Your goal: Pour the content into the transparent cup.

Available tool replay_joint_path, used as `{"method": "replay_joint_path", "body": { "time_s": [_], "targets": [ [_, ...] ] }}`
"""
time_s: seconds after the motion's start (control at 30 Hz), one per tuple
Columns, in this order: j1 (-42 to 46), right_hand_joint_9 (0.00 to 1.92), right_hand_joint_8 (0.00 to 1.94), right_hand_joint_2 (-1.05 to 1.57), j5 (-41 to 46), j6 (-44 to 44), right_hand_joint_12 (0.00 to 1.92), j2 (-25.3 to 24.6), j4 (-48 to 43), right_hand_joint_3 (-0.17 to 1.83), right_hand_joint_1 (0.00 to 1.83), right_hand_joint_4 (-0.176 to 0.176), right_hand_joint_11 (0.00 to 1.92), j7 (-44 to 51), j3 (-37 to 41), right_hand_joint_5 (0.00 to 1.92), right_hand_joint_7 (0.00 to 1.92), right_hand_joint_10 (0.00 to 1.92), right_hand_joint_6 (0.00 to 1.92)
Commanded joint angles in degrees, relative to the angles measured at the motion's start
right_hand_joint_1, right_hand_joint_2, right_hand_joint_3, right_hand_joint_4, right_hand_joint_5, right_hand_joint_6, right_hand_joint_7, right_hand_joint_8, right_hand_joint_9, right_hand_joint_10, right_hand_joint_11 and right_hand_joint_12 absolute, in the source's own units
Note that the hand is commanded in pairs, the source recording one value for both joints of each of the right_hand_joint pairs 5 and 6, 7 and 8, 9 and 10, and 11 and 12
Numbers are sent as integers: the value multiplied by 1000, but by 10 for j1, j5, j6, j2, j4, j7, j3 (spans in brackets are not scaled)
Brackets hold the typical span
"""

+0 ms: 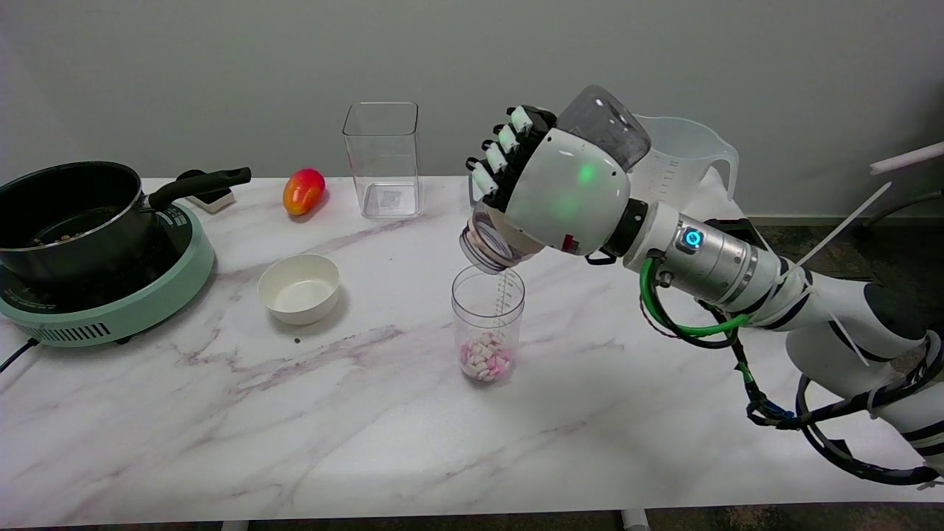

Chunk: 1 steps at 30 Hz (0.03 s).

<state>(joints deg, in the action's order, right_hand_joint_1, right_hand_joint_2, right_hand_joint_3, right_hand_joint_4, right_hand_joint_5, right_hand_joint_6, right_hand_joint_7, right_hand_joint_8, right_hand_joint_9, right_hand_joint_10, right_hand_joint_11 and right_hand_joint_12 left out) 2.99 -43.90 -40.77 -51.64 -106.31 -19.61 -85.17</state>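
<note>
We judge the light, rigid, slippery jar, gripped round its middle by our right hand, easiest to control there above the transparent cup.

Even, bright overhead light; soft short shadows under white bowl and pot. Mild glare on marble table at lower left. Focus sharp throughout; slight bowing at frame edges.

Mock kitchen, hotplate, pot, marble table
</note>
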Motion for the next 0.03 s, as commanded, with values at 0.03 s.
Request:
{"method": "replay_joint_path", "body": {
  "time_s": [0.03],
  "targets": [
    [39,1578,1867,1435,337,27,1325,-18,27,429,1242,0,1325,112,9,1920,1867,1578,1920]
  ]
}}
